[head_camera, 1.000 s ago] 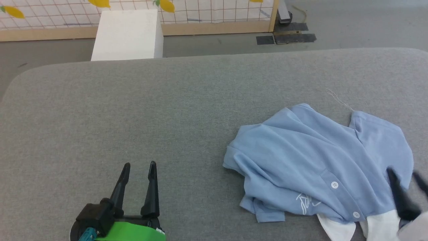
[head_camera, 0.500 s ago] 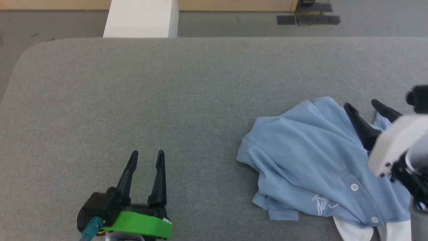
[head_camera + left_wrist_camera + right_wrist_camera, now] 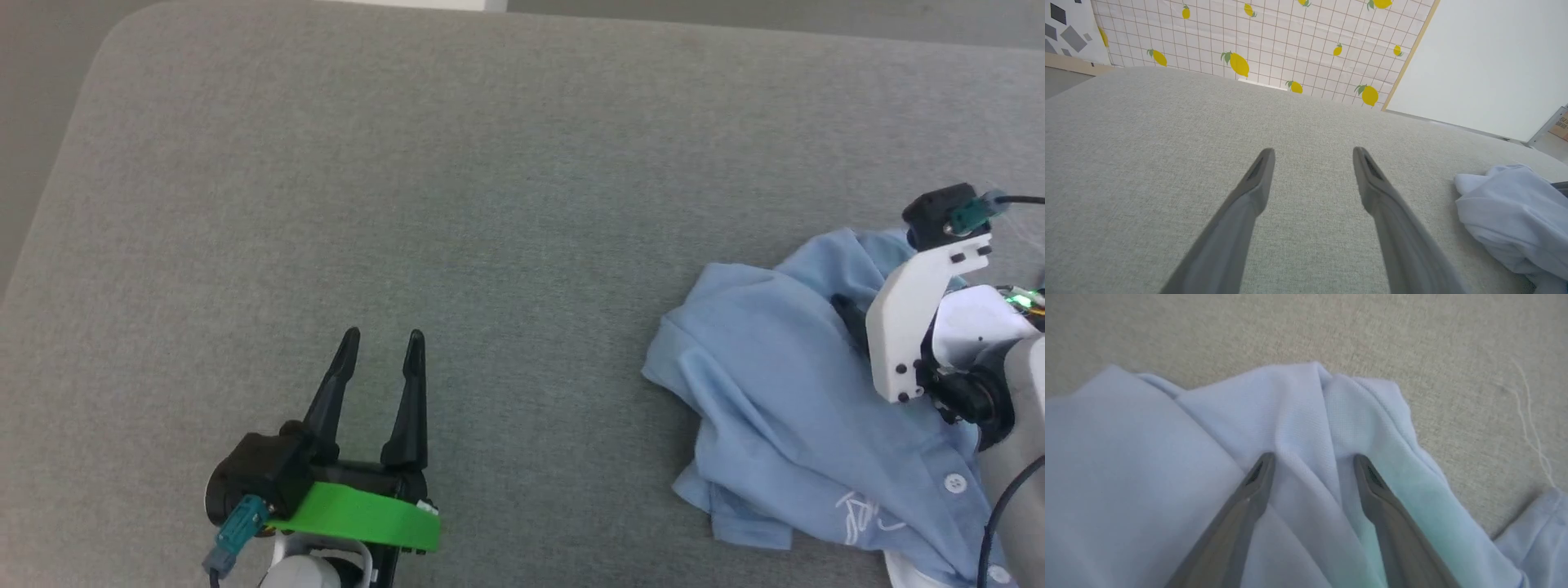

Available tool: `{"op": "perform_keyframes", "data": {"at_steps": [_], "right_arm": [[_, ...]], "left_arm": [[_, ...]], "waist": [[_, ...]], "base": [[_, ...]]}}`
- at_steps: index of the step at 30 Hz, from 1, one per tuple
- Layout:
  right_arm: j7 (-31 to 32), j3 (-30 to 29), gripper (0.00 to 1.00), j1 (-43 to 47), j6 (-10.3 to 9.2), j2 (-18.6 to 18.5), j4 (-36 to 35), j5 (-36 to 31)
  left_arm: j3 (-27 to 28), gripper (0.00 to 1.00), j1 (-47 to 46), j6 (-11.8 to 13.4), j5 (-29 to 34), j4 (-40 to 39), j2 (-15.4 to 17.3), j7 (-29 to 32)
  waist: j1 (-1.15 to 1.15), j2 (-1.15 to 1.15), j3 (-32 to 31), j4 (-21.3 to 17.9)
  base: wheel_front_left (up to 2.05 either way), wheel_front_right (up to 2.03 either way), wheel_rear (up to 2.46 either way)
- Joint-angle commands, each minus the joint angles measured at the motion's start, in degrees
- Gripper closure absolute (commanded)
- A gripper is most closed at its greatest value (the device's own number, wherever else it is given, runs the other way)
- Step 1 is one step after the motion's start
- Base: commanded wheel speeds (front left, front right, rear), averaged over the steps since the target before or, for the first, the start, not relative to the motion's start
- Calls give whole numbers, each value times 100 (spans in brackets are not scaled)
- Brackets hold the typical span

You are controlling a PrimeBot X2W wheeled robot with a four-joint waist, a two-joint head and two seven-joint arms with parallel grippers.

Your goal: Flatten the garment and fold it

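Blue: one crumpled garment (image 3: 775, 392) on one grey table (image 3: 490, 163); left tool (image 3: 384, 332) and right tool (image 3: 1313, 457) both spread.

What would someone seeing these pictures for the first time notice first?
The crumpled light blue polo shirt bunched at the right side of the grey table stands out. The right gripper is down on it, open fingers straddling a raised fold. The left gripper, with its bright green band, is open over bare tabletop at lower left.
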Motion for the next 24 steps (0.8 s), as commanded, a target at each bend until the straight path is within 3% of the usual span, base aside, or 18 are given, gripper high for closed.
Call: {"op": "perform_keyframes", "data": {"at_steps": [1,3,4,5,6,7,12,17,24], "right_arm": [[-67,41,0,-99,-9,-6,169,-41],[-94,107,0,-112,-9,14,463,-89],[-102,141,36,-116,-9,31,578,-92],[-152,149,36,-137,-9,61,691,-84],[-198,150,89,-161,-9,75,767,-91],[-229,203,100,-203,-9,65,833,-104],[-497,347,100,-561,-9,-44,739,34],[-771,134,100,-1122,-9,-16,400,306],[-1128,-373,100,-1694,-9,-138,432,-102]], "left_arm": [[-16,0,-119,24,-45,19,-15,-21],[-30,0,-139,26,-61,20,-15,-21],[-33,0,-149,30,-71,21,-15,-21],[-34,0,-161,34,-82,20,-15,-21],[-36,0,-170,37,-89,21,-15,-21],[-38,0,-179,42,-94,25,-15,-21],[-36,0,-169,77,-136,55,-15,-21],[-72,0,-115,115,-188,38,-15,-21],[-166,0,-185,110,-233,25,-15,-21]], "waist": [[0,0,171,185],[0,0,198,225],[0,0,208,237],[0,0,218,248],[0,0,222,254],[0,0,217,260],[0,0,96,258],[0,0,16,263],[0,0,184,480]], "base": [[0,0,0],[0,0,0],[0,0,0],[0,0,0],[0,0,0],[0,0,0],[0,0,0],[0,0,0],[0,0,0]]}}
